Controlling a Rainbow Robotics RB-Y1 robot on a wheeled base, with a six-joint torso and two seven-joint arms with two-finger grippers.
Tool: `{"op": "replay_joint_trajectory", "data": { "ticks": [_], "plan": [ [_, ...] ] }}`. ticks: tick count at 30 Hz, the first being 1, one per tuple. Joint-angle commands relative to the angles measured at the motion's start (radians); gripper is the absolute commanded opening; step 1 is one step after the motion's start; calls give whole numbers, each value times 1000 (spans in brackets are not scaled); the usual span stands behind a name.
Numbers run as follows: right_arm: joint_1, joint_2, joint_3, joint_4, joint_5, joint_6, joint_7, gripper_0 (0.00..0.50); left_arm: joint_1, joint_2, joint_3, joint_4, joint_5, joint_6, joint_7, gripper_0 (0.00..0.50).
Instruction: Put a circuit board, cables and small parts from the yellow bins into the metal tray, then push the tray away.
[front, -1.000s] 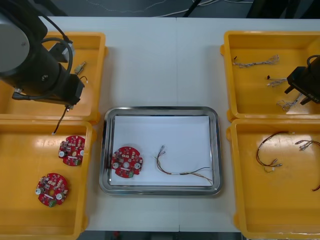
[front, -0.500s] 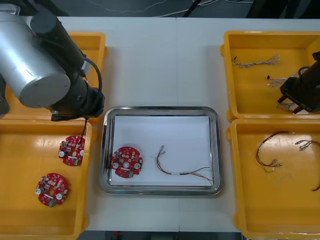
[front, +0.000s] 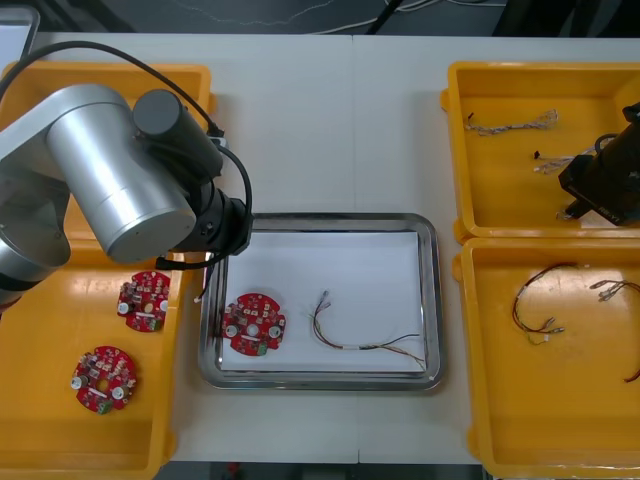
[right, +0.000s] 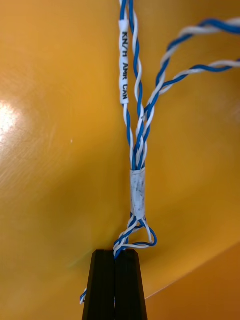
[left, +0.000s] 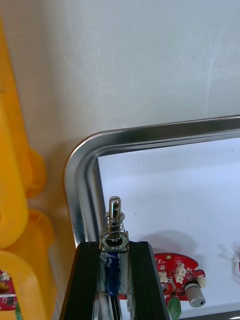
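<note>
L arm (front: 110, 190) moved over tray (front: 431, 300) w/ board (front: 253, 323), jaws pinching part (left: 114, 222); R jaws pinch blue-white cable (right: 136, 150).

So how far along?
Done: circuit board, red and yellow cable in the metal tray. In hand: left hand holds a small metal part over the tray's corner; right hand pinches a twisted blue and white cable in its bin. Left: placing both, pushing the tray.
</note>
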Motion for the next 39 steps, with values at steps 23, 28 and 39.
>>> {"op": "replay_joint_trajectory", "data": {
  "ticks": [23, 28, 39],
  "plan": [
    [-40, 34, -40, -261, 34, 194, 16, 0, 14, -85, -192, 102, -147, -189, 187, 0],
    [-52, 60, -36, -263, 31, 208, 4, 0, 17, -88, -195, 108, -152, -183, 202, 0],
    [-86, 98, -15, -264, 35, 223, -19, 0, 34, -80, -212, 118, -171, -175, 226, 0]
  ]
}}
